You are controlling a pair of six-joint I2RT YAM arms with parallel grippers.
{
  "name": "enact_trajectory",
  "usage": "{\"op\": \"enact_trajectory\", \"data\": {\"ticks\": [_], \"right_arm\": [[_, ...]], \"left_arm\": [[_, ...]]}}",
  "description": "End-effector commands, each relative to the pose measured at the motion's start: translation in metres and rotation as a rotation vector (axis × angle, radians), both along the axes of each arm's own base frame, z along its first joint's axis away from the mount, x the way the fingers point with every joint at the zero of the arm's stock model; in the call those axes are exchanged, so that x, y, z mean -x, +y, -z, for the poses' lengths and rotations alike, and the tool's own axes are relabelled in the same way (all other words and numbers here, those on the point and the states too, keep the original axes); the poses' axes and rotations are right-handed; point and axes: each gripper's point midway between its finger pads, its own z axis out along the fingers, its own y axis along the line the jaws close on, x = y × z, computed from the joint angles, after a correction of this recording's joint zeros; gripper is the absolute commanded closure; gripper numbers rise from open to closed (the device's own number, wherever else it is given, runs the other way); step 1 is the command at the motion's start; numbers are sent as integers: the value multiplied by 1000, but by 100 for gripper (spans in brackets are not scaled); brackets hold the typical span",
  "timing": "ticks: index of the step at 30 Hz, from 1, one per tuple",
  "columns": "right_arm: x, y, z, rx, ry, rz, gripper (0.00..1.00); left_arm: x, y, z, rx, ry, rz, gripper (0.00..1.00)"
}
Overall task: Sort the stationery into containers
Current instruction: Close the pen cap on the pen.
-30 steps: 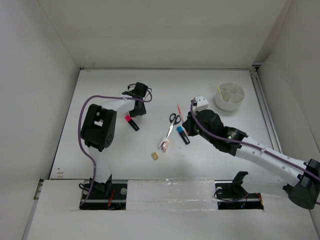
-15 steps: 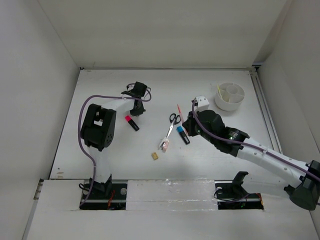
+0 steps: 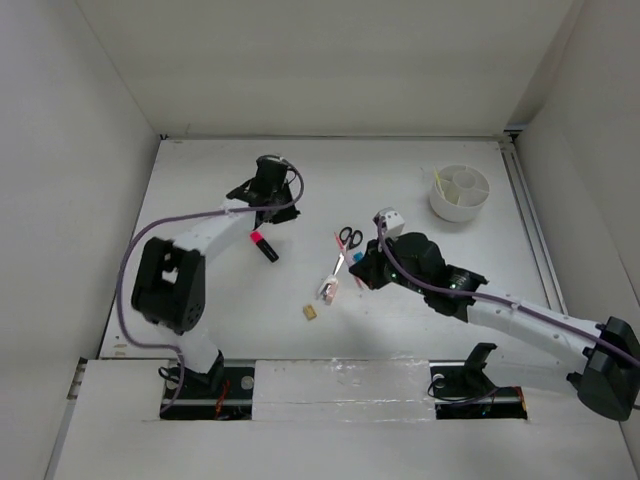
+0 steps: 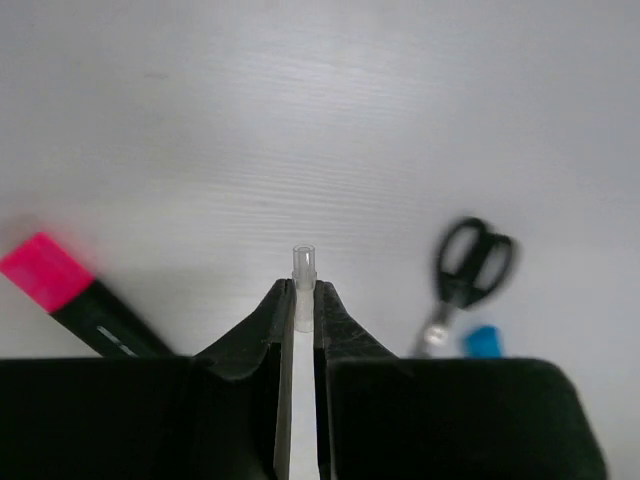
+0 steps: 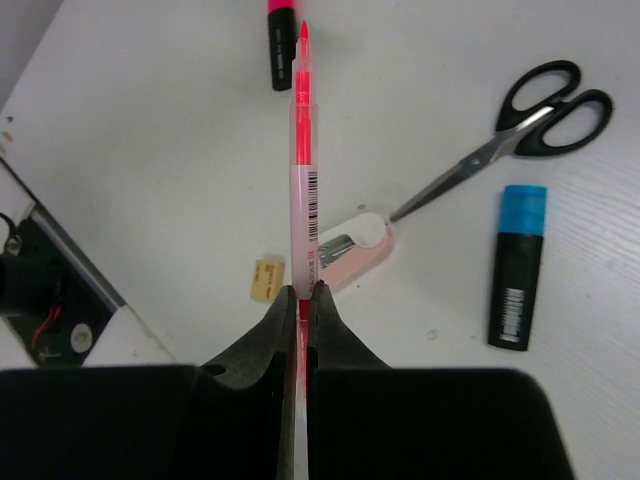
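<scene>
Near the middle of the desk (image 3: 400, 160), the right gripper (image 5: 300, 295) is clamped on the thin red pen (image 5: 301, 150), whose shaft crosses a pink-and-white piece (image 5: 350, 245) in the wrist view, with a tan eraser (image 5: 266, 278) just beside. The scissors (image 5: 520, 120) and the blue-capped marker (image 5: 520, 270) lie near. Towards the far edge, left of centre, the left gripper (image 4: 303, 290) pinches a small clear tube (image 4: 303, 262), and the pink-capped marker (image 4: 70, 295) lies close by. The white tub (image 3: 456, 212) sits by the far right corner, a pale yellow stick (image 3: 438, 184) leaning in it
</scene>
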Motion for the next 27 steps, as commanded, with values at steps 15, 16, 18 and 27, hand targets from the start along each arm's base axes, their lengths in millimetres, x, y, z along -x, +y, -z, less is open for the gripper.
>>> {"op": "enact_trajectory", "data": {"ticks": [15, 16, 18, 27], "right_arm": [[32, 87, -78, -458, -34, -198, 100], [29, 87, -83, -465, -44, -184, 100], [21, 82, -84, -466, -50, -127, 100], [2, 73, -90, -444, -93, -24, 100]], "left_arm": [[87, -46, -221, 579, -600, 296, 100], [89, -45, -221, 579, -601, 297, 100], [91, -47, -218, 584, -598, 306, 100], [95, -50, -225, 612, -615, 334, 100]]}}
